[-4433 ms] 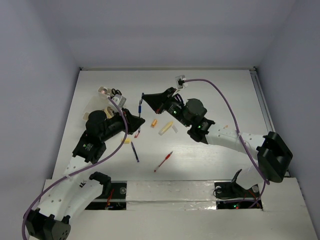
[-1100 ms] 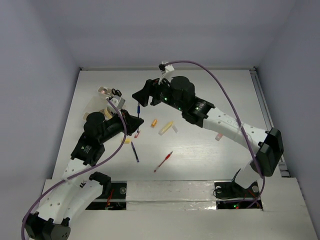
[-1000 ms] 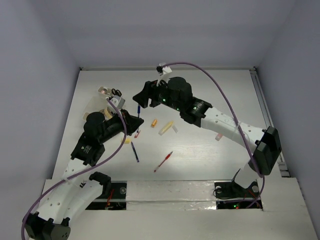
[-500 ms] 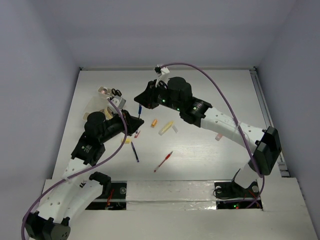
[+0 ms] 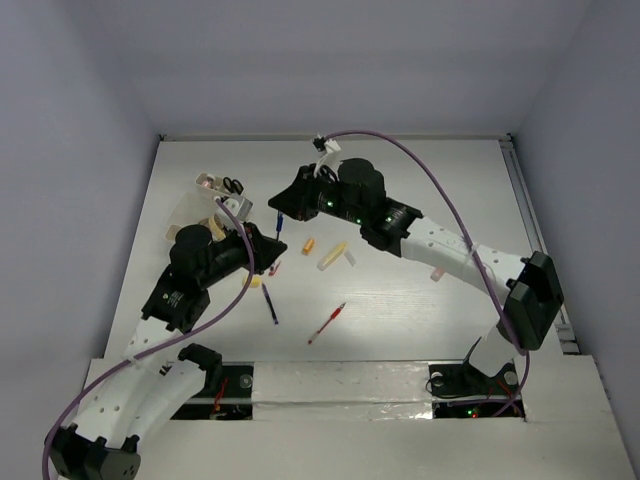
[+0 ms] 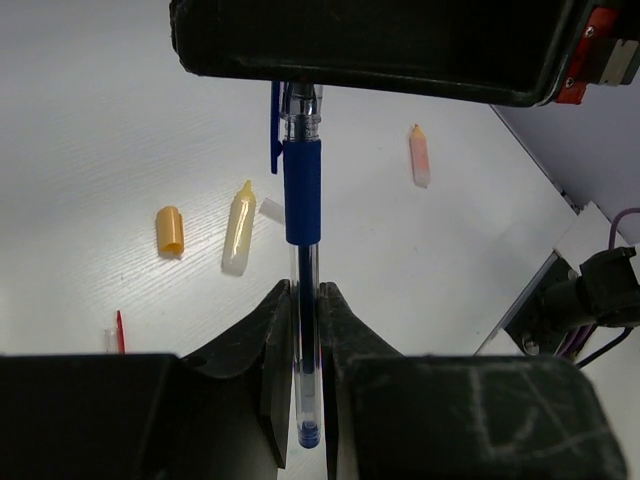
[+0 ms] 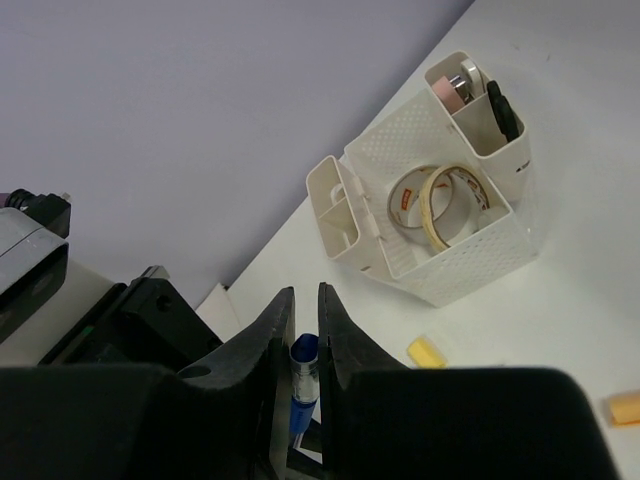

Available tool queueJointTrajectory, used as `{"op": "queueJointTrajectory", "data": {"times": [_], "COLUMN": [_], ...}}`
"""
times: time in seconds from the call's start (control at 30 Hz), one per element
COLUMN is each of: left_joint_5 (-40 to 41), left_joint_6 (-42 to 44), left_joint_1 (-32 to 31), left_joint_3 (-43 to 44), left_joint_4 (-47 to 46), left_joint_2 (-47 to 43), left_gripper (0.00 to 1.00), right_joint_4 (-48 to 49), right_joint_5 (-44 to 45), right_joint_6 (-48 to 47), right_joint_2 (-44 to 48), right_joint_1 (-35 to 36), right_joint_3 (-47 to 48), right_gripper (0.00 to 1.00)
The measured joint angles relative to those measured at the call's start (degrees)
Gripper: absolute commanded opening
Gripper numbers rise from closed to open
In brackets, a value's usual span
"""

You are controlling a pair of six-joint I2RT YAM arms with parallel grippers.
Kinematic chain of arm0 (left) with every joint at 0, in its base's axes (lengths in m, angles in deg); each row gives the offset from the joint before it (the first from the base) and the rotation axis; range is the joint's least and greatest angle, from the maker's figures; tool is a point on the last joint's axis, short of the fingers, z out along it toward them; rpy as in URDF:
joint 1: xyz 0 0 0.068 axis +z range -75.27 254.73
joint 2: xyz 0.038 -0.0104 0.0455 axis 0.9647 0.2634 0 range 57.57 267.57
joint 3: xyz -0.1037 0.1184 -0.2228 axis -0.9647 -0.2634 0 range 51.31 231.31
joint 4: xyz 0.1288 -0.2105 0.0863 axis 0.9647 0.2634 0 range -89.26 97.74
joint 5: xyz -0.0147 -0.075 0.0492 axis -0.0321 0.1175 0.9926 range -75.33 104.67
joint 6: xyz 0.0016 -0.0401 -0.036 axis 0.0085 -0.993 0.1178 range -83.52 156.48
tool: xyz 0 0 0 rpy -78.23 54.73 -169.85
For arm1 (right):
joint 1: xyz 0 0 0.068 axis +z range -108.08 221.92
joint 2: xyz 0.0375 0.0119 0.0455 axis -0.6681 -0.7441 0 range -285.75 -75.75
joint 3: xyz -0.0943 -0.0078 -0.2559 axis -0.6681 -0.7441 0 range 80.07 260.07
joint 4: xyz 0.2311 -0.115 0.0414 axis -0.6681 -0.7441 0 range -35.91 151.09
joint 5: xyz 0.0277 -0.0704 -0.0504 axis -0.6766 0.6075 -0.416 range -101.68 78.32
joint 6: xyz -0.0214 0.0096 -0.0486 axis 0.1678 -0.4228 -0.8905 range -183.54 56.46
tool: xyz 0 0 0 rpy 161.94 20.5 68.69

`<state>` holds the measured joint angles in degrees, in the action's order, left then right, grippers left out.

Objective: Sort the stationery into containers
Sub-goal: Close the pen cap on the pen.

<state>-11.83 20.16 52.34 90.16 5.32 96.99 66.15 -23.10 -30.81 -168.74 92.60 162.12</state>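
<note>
The left gripper [image 6: 305, 297] has its fingers [image 6: 278, 360] clamped on the clear lower barrel of the blue pen [image 6: 302, 190]. The right gripper [image 7: 303, 300] has its fingers [image 7: 270, 340] closed against the pen's opposite end, so the pen spans straight from one pair to the other. The left wrist view shows a yellow piece [image 6: 238, 228] and an orange cap [image 6: 170, 228] on the table beyond and left of its fingers. The right wrist view shows inside the compartmented container [image 7: 470, 260], beyond and right of its fingers, with tape rolls [image 7: 440, 205] in one compartment and scissors [image 7: 500, 110] in another.
</note>
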Motion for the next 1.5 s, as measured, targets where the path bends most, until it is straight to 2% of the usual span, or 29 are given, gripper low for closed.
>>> {"op": "queueJointTrajectory", "data": {"times": [0.17, 0.73, 1.17, 1.5], "left_joint_5": [0.22, -1.33, -2.34, -2.80], "left_joint_6": [0.00, 1.14, 1.09, -0.96], "left_joint_1": [0.11, 1.14, 1.01, 0.17], "left_joint_3": [0.00, -0.61, 2.34, 3.41], "left_joint_4": [1.77, 5.66, 9.92, 10.64], "left_joint_2": [-0.22, -0.92, 3.10, 1.36], "left_gripper": [0.00, 0.00, 0.00, 0.00], "right_joint_4": [3.19, 15.19, 22.67, 33.22], "right_joint_5": [-1.05, 3.76, 7.63, 3.63], "right_joint_6": [2.14, 4.74, 7.13, 12.37], "right_joint_2": [0.04, 2.47, 3.50, 2.49], "right_joint_1": [-0.20, 1.99, 2.71, 2.62], "right_joint_3": [-2.75, -13.29, -19.65, -22.10], "right_gripper": [0.00, 0.00, 0.00, 0.00]}}
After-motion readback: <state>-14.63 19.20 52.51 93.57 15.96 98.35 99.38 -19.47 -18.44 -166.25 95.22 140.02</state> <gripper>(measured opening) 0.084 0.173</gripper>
